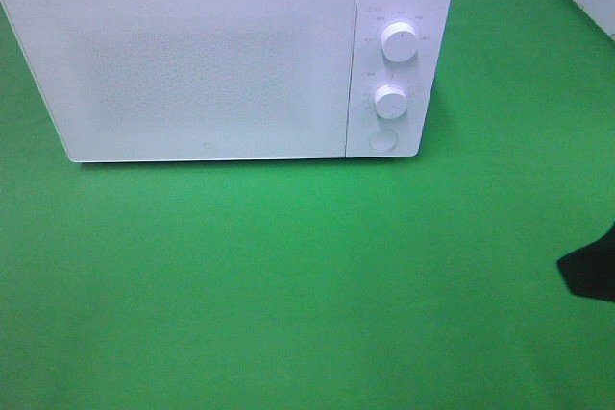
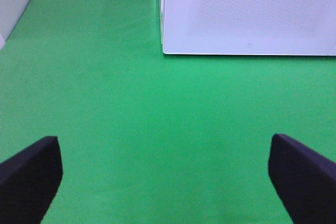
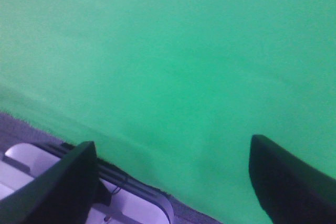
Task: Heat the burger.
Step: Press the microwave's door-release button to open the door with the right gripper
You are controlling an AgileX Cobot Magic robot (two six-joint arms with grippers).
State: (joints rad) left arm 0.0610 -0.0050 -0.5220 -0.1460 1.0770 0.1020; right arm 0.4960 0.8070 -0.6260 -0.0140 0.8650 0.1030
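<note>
No burger shows in any view. A white microwave (image 1: 226, 55) with its door shut stands at the back of the green cloth. Its front lower corner (image 2: 247, 14) fills the far part of the left wrist view. My left gripper (image 2: 165, 179) hovers open over bare cloth in front of that corner, fingers wide apart with nothing between them. My right gripper (image 3: 173, 182) is open too, over green cloth near the table's edge, empty. In the high view only a dark tip of the right arm (image 1: 588, 271) reaches in at the right edge.
Two white knobs (image 1: 399, 42) and a round button (image 1: 382, 139) sit on the microwave's right panel. The green cloth (image 1: 288, 276) covers the table. A grey and white base (image 3: 121, 203) lies beyond the cloth's edge in the right wrist view.
</note>
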